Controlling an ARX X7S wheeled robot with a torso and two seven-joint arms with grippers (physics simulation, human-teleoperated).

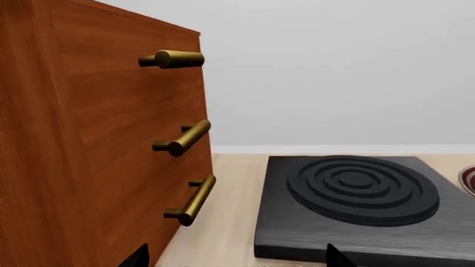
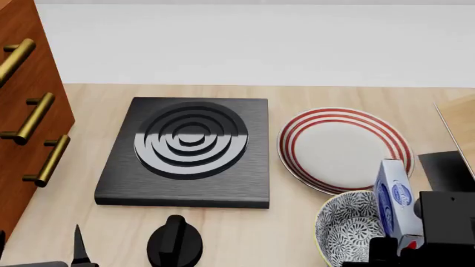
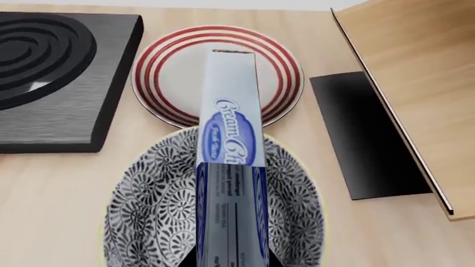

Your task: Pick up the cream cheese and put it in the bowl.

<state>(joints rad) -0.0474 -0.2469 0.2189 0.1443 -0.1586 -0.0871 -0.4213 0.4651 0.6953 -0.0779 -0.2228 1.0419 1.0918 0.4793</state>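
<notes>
R gripper (image 2: 404, 245) was clamped on the cream cheese (image 3: 230, 167), held over the bowl (image 3: 141, 211). L gripper was open and empty. Risk: box long vs bowl; released tilted, it could tip over the rim onto the plate (image 3: 174, 72).

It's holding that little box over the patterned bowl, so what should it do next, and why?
Probably lower it slightly and open the fingers. The cream cheese, gripped by the right gripper, hangs over the bowl, with the plate beyond it, so a release should drop it inside.
</notes>
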